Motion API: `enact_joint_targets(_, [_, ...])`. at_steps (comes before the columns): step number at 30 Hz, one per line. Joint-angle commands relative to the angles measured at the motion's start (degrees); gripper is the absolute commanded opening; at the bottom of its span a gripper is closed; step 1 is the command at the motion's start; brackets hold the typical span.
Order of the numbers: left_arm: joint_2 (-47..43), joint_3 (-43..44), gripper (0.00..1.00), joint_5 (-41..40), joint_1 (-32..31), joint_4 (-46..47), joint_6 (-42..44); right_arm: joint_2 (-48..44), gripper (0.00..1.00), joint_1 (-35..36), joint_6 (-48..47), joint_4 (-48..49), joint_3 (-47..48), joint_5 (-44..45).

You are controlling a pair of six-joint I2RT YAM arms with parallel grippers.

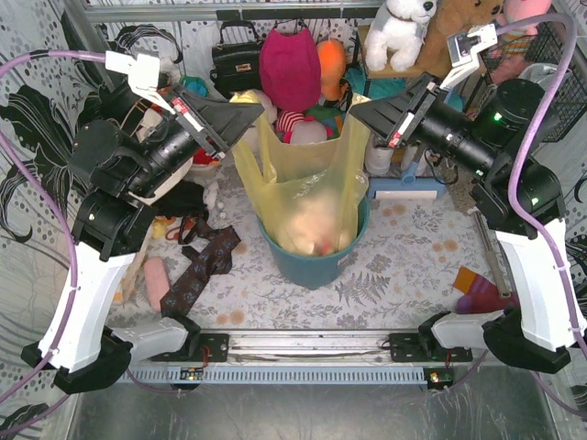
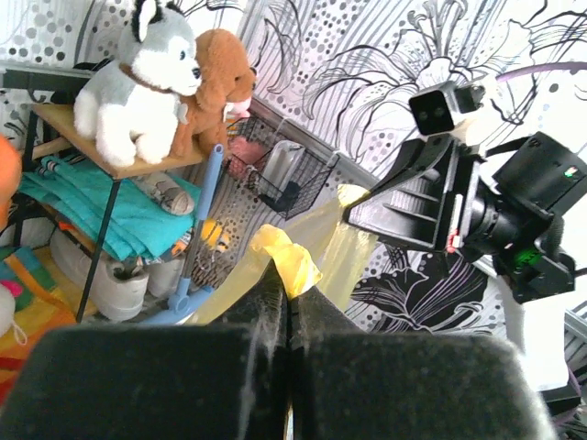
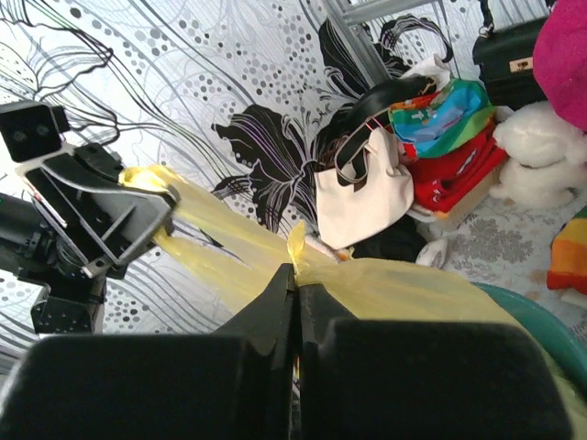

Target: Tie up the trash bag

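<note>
on the far left of the table i see a dark patterned cloth (image 1: 197,270) lying flat with a pink item (image 1: 156,282) just beside it. above them my left arm reaches inward, and the left gripper (image 1: 260,112) is pressed together on the left top corner of the trash bag (image 1: 303,183); in the left wrist view a tuft of yellow plastic sticks out right at the closed fingertips (image 2: 275,298).

the trash bag stands upright in the middle of the table, seated inside the teal bin (image 1: 307,266), its thin yellow-green film rising well above the bin's rim. pale crumpled paper shows through the lower part. the top edge is stretched between my two grippers, sagging a little in between.

on the right, the right gripper (image 1: 356,108) is also clamped together, pinching the bag's right top corner; the right wrist view shows a small peak of yellow film caught at the tips. a cream tote bag (image 3: 362,197) sits against the wall behind. further right, a white plush dog (image 1: 399,32) sits on a shelf, next to a brown plush toy (image 1: 459,18).
</note>
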Motion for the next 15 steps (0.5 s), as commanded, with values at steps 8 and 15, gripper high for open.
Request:
enact_joint_targets(8, [-7.6,-19.3,0.00,-1.8,0.2,11.0,-7.5,-13.1,0.00,-0.1,4.2,10.7,-27.4,0.2])
enact_joint_targets(15, [-2.7,-7.2,0.00,0.2,0.2,9.3,-6.3,-5.0,0.00,-0.1,0.8,5.6,-9.8,-1.0])
